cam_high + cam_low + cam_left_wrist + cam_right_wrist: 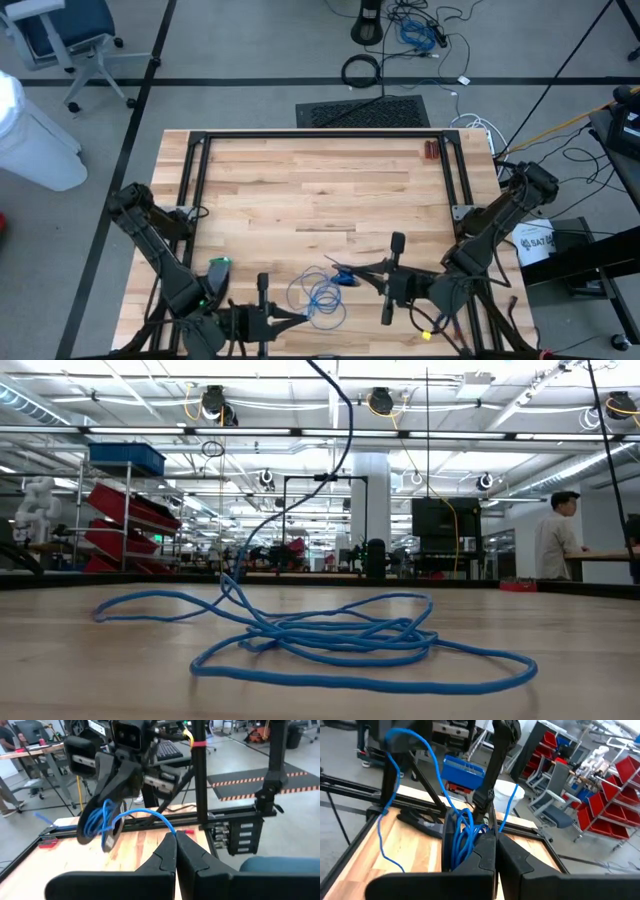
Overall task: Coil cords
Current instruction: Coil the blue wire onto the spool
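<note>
Blue cord (330, 635), nearest the low camera, sprawls in loose, uneven loops on the pale wooden worktop (320, 190), so the coiling is barely begun. Left pincer (300, 316) is clenched on one stretch of it at the near edge. Right pincer (348, 272), just beyond, grips a dark spool of cord. The wire looks thin, smooth and limp, prone to springing apart.

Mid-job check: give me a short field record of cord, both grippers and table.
cord: blue cord, loose loops on the table's near part, not a tidy coil
left gripper: shut on cord strand
right gripper: shut on rim of a dark spool with blue cord wound on it
table: wooden top, small red object near far right corner
</note>
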Robot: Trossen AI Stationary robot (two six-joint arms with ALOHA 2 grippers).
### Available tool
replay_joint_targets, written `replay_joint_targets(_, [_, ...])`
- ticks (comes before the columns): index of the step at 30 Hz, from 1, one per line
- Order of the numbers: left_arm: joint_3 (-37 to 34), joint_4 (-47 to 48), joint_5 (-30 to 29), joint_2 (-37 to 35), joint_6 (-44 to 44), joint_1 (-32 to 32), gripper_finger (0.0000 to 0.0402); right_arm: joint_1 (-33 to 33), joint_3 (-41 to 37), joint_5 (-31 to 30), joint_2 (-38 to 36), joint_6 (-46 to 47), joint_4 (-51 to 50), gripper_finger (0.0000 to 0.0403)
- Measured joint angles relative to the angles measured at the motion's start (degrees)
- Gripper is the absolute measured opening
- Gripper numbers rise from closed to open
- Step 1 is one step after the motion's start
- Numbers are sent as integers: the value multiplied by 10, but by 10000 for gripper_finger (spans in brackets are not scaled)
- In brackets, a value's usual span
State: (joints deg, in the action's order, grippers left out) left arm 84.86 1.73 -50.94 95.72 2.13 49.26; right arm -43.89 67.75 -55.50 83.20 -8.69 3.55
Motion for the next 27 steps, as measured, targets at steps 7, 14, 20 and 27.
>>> replay_joint_targets(7, [0,49,0,0,17,4,1,-31,0,4,-9,-40,56,0])
replay_joint_targets(14, [0,55,-1,0,19,4,1,-55,0,4,-26,-42,57,0])
replay_joint_targets(20, [0,105,-1,0,53,4,1,-62,0,46,-39,-18,64,0])
replay_joint_targets(27, [0,154,0,-1,94,4,1,-65,0,78,-42,-19,89,0])
